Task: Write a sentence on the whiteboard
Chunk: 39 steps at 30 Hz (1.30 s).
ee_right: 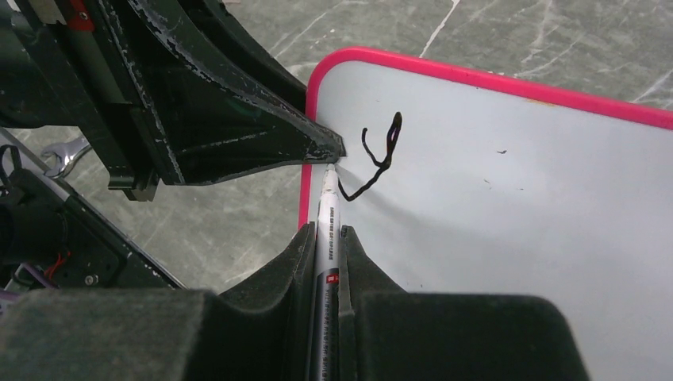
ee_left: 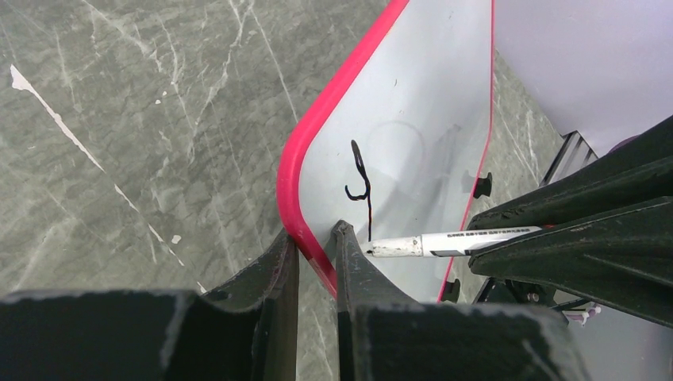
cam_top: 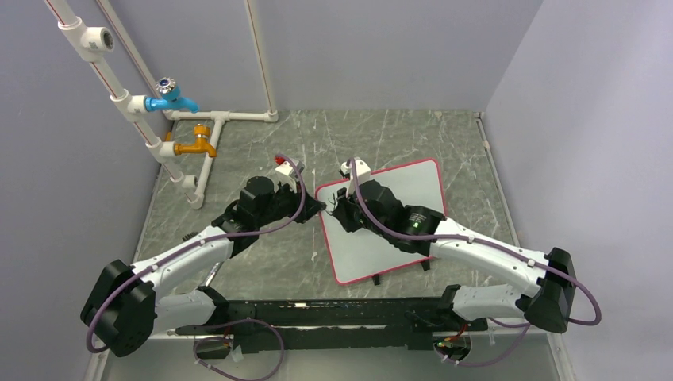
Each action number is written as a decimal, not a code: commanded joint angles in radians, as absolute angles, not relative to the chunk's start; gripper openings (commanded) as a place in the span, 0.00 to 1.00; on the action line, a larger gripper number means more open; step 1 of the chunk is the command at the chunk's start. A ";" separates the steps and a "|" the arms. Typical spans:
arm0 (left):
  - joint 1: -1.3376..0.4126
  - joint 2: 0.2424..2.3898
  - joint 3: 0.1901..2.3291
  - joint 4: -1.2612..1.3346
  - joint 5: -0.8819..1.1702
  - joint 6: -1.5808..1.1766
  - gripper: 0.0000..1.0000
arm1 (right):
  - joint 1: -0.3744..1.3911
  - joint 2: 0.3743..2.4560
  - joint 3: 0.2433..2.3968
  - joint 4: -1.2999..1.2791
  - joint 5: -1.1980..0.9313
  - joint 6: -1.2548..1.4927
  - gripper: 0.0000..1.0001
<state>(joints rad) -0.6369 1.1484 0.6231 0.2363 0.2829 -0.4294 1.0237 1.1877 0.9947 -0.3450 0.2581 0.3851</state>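
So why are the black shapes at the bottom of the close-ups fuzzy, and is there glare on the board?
Left wrist view: the left hand, near the lens, blurs; the whiteboard and ink stroke are sharp. Right wrist view: likewise the right hand around the marker. Top view: even light, no glare.

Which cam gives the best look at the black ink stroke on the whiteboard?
Right wrist: the ink stroke sits large and unblocked on the whiteboard, with the marker tip at its lower end. Left wrist shows it too, smaller and foreshortened. Top external: that corner is partly blocked, only a bit of the stroke visible.
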 commanded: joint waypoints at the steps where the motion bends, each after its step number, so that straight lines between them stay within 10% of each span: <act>1: -0.646 1.132 0.668 0.241 0.236 -0.305 0.00 | 1.022 1.173 1.040 -0.347 0.278 0.367 0.00; 39: -0.653 1.107 0.675 0.224 0.248 -0.293 0.00 | 0.984 1.084 1.026 -0.391 0.426 0.404 0.00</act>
